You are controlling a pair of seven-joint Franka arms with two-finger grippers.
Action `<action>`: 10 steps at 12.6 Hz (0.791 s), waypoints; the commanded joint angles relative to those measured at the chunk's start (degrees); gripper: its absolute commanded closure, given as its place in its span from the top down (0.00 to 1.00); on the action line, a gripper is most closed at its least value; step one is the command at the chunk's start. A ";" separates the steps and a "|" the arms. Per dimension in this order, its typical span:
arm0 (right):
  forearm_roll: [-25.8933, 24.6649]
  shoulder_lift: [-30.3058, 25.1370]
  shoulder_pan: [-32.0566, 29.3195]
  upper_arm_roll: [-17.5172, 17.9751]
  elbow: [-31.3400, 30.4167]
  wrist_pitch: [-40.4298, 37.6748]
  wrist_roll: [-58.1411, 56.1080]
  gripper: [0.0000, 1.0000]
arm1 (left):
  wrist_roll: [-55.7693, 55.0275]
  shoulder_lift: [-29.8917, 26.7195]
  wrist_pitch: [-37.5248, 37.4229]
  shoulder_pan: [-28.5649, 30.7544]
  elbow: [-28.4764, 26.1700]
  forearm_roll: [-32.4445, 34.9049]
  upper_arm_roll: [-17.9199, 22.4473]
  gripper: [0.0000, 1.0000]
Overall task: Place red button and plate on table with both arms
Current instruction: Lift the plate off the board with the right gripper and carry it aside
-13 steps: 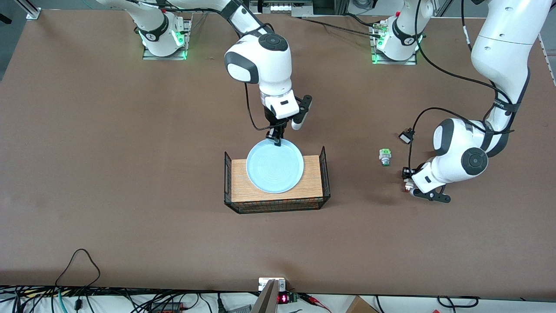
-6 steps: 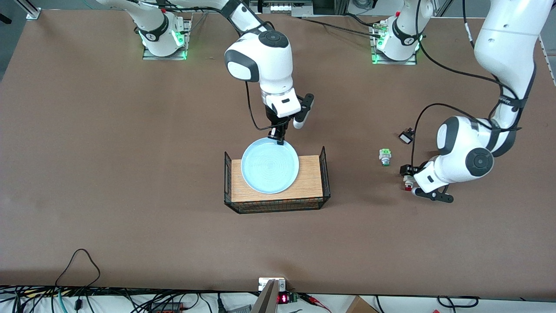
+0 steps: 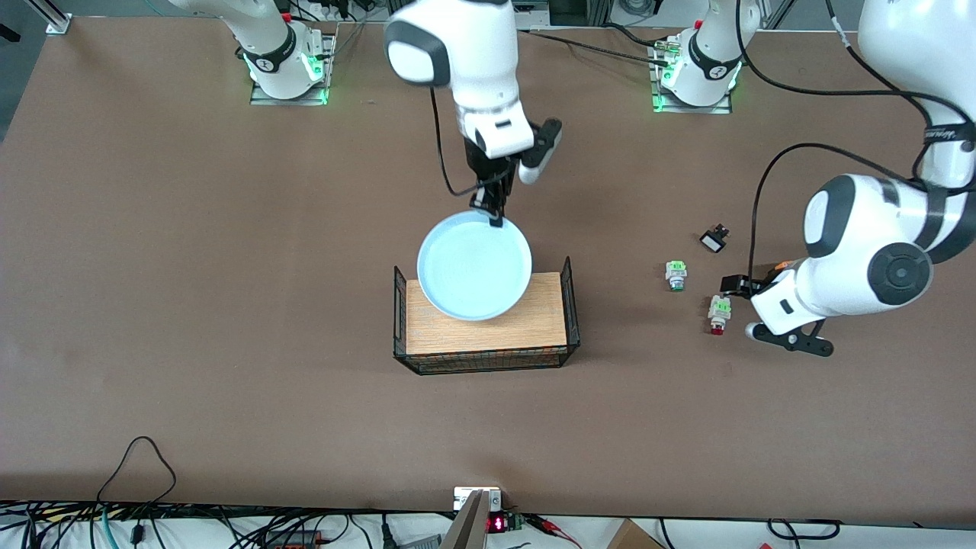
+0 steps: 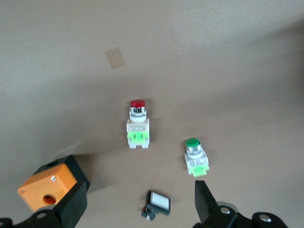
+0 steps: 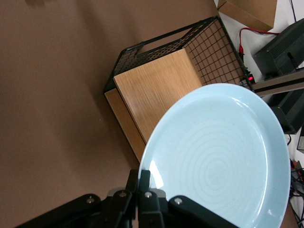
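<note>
The pale blue plate hangs tilted in the air over the wooden tray. My right gripper is shut on the plate's rim at the edge toward the robots' bases. The right wrist view shows the plate pinched in the gripper. The red button lies free on the brown table toward the left arm's end. My left gripper is open and empty in the air beside it. In the left wrist view the red button lies on its side ahead of the open gripper.
A green-capped switch and a small black-and-white switch lie close to the red button; both show in the left wrist view, green cap and black-and-white. The tray has black wire ends. Cables run along the table's near edge.
My right gripper has lifted the plate up off the tray. My left gripper has let go of the red button, which now lies on the table, and has risen away from it.
</note>
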 commanded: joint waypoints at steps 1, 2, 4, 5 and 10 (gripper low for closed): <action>2.03 -6.33 -0.06 0.02 -1.52 -7.79 -4.30 0.00 | -1.25 -2.35 -10.24 -1.89 7.58 0.43 0.56 1.00; 2.56 -8.36 -0.67 -0.06 -2.05 -10.69 -7.19 0.00 | -1.95 -5.06 -10.79 -2.50 7.16 0.34 0.74 1.00; 4.31 -12.57 -4.08 -0.42 -5.37 -13.96 -13.78 0.00 | -2.31 -11.21 -10.71 -3.29 5.41 -0.02 2.23 1.00; 6.15 -15.64 -7.06 -0.50 -8.87 -13.53 -17.64 0.00 | -2.48 -14.98 -10.36 -5.13 2.79 -0.36 5.02 1.00; 10.39 -22.96 -22.62 -0.68 -22.94 -6.18 -40.49 0.00 | -4.16 -28.80 -0.73 -10.24 -13.38 -5.45 13.30 1.00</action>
